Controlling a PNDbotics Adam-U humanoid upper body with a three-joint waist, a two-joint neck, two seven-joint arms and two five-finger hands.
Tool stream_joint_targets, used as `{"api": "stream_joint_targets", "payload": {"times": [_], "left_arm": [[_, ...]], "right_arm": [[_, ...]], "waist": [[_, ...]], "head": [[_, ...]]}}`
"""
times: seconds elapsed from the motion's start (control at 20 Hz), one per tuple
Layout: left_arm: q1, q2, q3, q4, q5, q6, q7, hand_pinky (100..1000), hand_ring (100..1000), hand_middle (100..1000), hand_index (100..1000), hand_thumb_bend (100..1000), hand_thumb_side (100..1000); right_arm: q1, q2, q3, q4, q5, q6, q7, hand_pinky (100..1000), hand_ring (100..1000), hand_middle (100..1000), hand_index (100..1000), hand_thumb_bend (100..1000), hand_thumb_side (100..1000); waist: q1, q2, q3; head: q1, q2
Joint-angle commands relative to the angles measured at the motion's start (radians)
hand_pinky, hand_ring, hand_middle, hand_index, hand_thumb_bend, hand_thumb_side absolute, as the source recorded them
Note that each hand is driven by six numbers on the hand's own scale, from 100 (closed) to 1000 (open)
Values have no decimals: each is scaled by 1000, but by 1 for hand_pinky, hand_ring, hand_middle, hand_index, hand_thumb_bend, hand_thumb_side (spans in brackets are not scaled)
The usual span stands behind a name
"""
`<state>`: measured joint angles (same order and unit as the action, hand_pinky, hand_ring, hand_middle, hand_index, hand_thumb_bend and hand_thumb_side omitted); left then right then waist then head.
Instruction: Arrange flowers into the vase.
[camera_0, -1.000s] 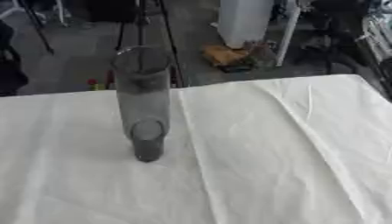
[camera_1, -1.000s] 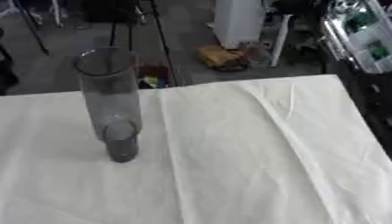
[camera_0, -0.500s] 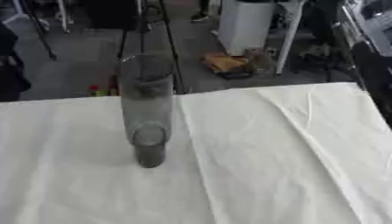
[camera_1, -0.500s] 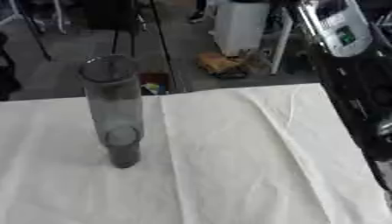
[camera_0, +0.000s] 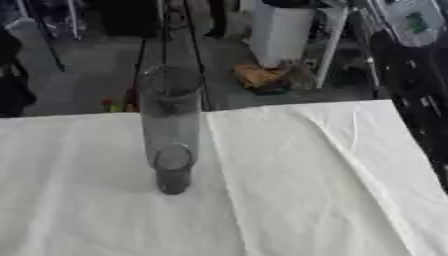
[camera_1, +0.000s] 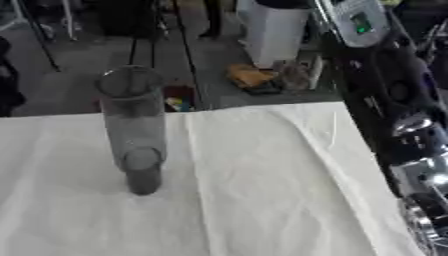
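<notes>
On the white cloth-covered table (camera_0: 297, 165), toward the left of the middle, stands the tall clear glass cylinder vase (camera_0: 171, 125), upright and with nothing in it as far as I can see (there's a darker round bit low down inside, probably just its thick base seen through the glass). No flowers anywhere on the cloth in either view, so my read is that the arranging hasn't really started: zero stems in, everything left to do.

Right side is where the robot shows up. You can see the black and silver right arm (camera_1: 411, 125) running down the right edge in the right eye view, with shiny joint housings lower down, but the right hand itself isn't in either picture, so I can't say whether it's released, clenched or carrying a stem. Same deal for the left hand: it doesn't appear at all.

Background past the far edge of the table is floor clutter, a white bin-like thing (camera_0: 280, 32) and some orange stuff (camera_0: 262, 77) next to it, none of it touching the vase.

So what's left, as I judge it: get flowers from wherever they are (not visible), bring them over the vase mouth, and drop the stems in without knocking that tall narrow thing over. It looks tippy.
</notes>
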<state>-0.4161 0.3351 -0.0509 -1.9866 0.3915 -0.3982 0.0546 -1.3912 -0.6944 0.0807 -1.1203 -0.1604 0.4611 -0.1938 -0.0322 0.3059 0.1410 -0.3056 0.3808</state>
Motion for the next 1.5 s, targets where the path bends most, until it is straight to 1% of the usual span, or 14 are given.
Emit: {"api": "stream_joint_targets", "payload": {"times": [0.05,0.1,0.15,0.4,0.55,0.85,0.95,1.1,1.3,1.5], "left_arm": [[-20,29,-2,-13,9,0,-9,839,803,862,913,100,835],[-23,29,-3,-13,12,-1,-11,839,803,862,913,100,835],[-25,30,-4,-13,14,-1,-13,839,803,862,913,100,834],[-30,31,-7,-13,19,0,-19,841,803,862,913,100,835],[-36,32,-10,-13,21,2,-23,841,803,862,913,100,835],[-44,32,-15,-13,25,7,-30,842,802,862,913,100,836],[-45,32,-18,-13,27,9,-33,842,802,862,913,100,837],[-48,31,-20,-13,30,11,-35,843,802,862,913,100,836],[-53,30,-22,-13,35,16,-37,843,801,862,913,100,838],[-60,28,-23,-13,43,18,-39,843,801,861,913,100,837]], "right_arm": [[-45,-1,-13,-5,-43,-21,-45,193,100,100,1000,100,100],[-50,4,-11,-6,-54,-28,-55,187,100,100,1000,100,100],[-56,9,-8,-8,-63,-35,-62,157,100,100,1000,100,100],[-83,29,-2,-16,-87,-76,-97,148,100,100,1000,100,100],[-102,46,5,-19,-102,-90,-113,145,100,100,1000,100,100],[-134,87,14,-21,-125,-81,-139,145,100,100,1000,100,100],[-148,114,14,-24,-138,-79,-149,145,100,100,1000,100,100],[-165,154,16,-50,-171,-76,-186,145,100,100,1000,100,100],[-167,183,25,-105,-225,-81,-226,143,100,100,1000,100,100],[-168,211,26,-132,-291,-90,-266,142,100,100,1000,100,100]], "waist": [[-2,-22,9],[-4,-21,15],[-5,-20,21],[-14,-16,46],[-21,-14,57],[-32,-11,74],[-36,-12,84],[-38,-12,89],[-42,-13,94],[-44,-15,109]], "head": [[-17,-21],[-22,-23],[-28,-24],[-54,-26],[-66,-33],[-72,-26],[-72,-19],[-73,-12],[-80,-12],[-90,-12]]}}
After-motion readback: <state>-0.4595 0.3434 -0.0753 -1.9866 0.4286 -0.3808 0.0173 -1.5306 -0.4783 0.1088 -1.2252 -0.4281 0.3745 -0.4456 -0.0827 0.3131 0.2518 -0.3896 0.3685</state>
